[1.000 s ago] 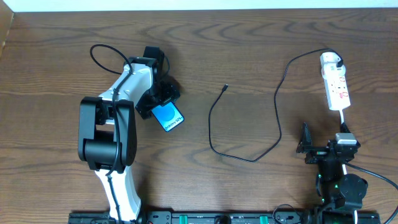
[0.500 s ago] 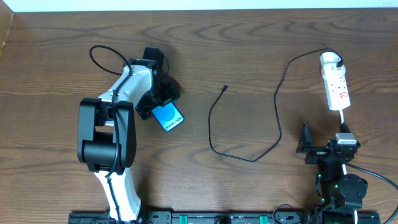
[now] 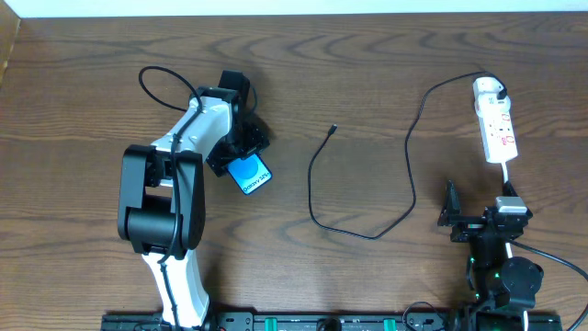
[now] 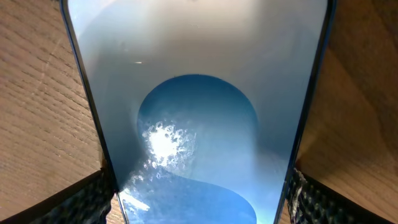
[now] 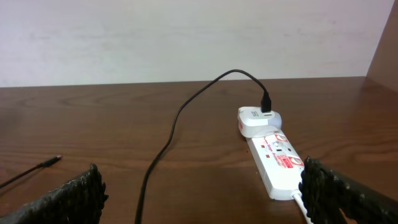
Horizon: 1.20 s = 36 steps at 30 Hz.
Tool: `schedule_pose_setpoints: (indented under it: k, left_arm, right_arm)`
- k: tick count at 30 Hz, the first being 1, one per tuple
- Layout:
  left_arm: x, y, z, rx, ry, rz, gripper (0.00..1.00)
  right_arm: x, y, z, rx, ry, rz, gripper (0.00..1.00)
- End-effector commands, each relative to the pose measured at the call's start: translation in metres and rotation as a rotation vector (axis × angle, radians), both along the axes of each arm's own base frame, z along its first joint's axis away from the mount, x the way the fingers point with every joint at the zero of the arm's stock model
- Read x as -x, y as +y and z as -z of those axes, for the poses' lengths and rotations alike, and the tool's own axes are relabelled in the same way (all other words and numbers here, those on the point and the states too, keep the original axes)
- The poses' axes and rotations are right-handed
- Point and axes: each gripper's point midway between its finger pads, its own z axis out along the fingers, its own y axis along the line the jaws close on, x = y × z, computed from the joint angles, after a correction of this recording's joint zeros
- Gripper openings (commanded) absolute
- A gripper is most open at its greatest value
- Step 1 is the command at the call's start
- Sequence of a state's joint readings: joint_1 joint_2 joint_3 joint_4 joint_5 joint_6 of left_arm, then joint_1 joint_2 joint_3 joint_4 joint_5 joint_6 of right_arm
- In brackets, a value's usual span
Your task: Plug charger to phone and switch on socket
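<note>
L gripper (image 4: 199, 202) is closed on the phone (image 3: 249, 174): in the L wrist view both pads (image 4: 84, 202) sit against the phone's long edges, one per side, and the blue screen fills the gap between them. Can't tell whether the phone is resting on the table (image 3: 367, 55) or lifted off it. In the overhead view the phone is left of centre, screen up and skewed diagonally. The gripper has its upper-left end, and the white text strip is at the free lower-right end. R gripper (image 5: 199, 198) is wide open with nothing in it. It sits low at the near-right edge of the table, facing the socket (image 3: 496, 124). The socket lies far right, long axis roughly front to back, with red marks on its top face. Switch position isn't readable from any view. Its white lead (image 3: 506, 175) runs off the near end toward the R arm. The charger's cable lies loose on the table. Its white adapter (image 5: 258, 119) is seated in the socket's far end, and the black cable arcs up out of it, drops left and loops through mid-table. It ends at the plug tip (image 3: 333, 129), which lies bare on the wood. The tip is right of the phone and well apart from it, not connected, and neither gripper is touching the cable.
</note>
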State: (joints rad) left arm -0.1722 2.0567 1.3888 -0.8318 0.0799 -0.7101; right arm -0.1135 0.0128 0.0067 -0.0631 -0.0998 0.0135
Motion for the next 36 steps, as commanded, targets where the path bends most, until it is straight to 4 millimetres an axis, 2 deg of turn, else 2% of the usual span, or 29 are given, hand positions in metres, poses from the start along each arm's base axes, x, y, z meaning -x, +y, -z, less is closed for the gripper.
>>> schedule_pose_setpoints:
  k: [1,29,36]
  left_arm:
    - [0.025,0.0007,0.0211,-0.018,0.097,0.0,0.9]
    - [0.0267,-0.0021,0.0208,-0.001,0.104,0.005,0.9]
    - [0.0251,-0.0032,0.021,0.004,0.098,0.003,0.79]
  right_arm:
    - [0.0001,0.0025,0.0006,0.011,0.001,-0.011,0.99]
    - [0.0001,0.0025,0.0007,0.011,0.002,-0.011,0.99]
    - [0.0001,0.0025,0.0006,0.011,0.001,-0.011,0.99]
